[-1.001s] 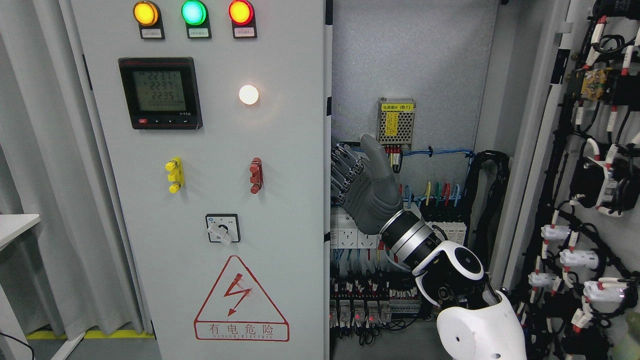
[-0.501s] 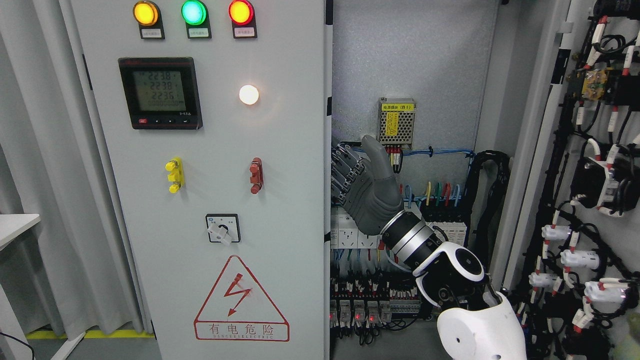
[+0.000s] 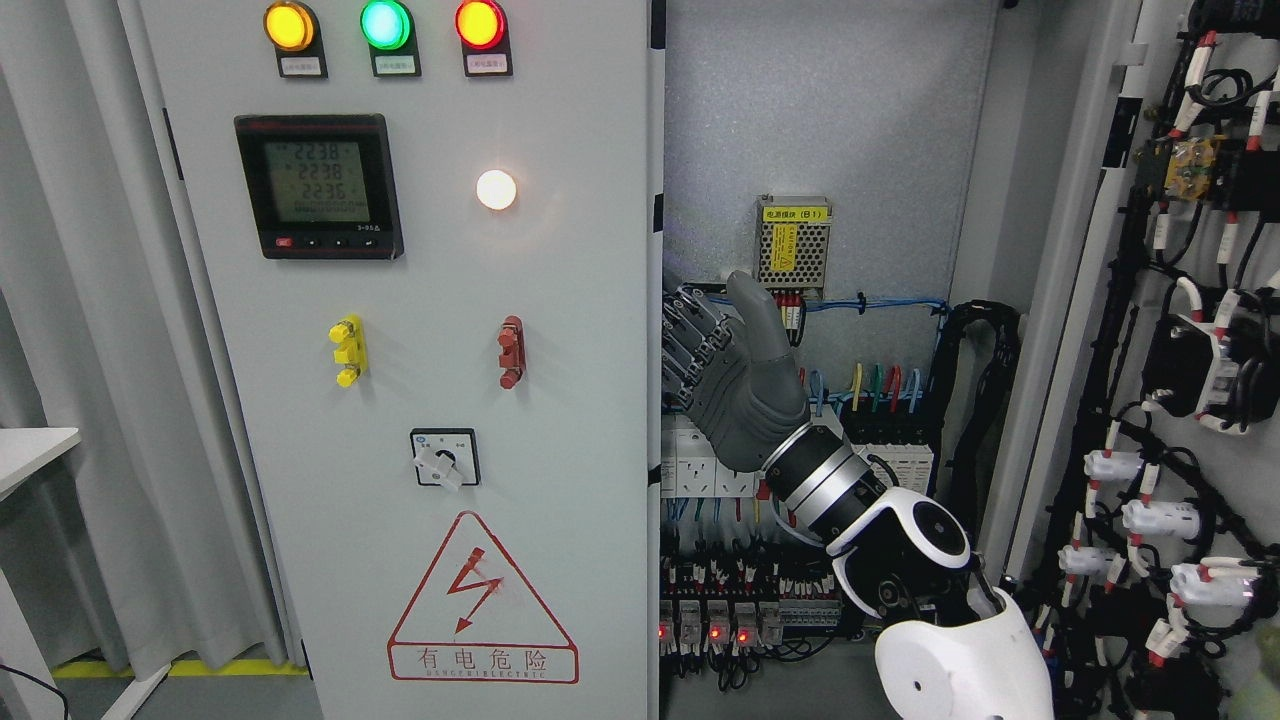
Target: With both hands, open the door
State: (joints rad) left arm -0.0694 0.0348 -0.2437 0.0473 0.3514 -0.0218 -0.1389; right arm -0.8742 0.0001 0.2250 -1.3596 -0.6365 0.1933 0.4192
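The right hand [image 3: 725, 375] is raised inside the open cabinet, its fingers [image 3: 685, 335] hooked around the right edge of the left door [image 3: 420, 400], which is gripped there with the thumb upright. The right door [image 3: 1190, 350] is seen swung wide open at the right, its wiring exposed.

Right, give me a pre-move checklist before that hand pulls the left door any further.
1. Right hand at the inner edge of the left door: ok.
2. Fingers hooked round that edge: cannot tell, they curl toward it.
3. Left hand helping: not ok, out of view.
4. Right door swung open: ok.
5. Wrist clear of the blue wiring behind: cannot tell.
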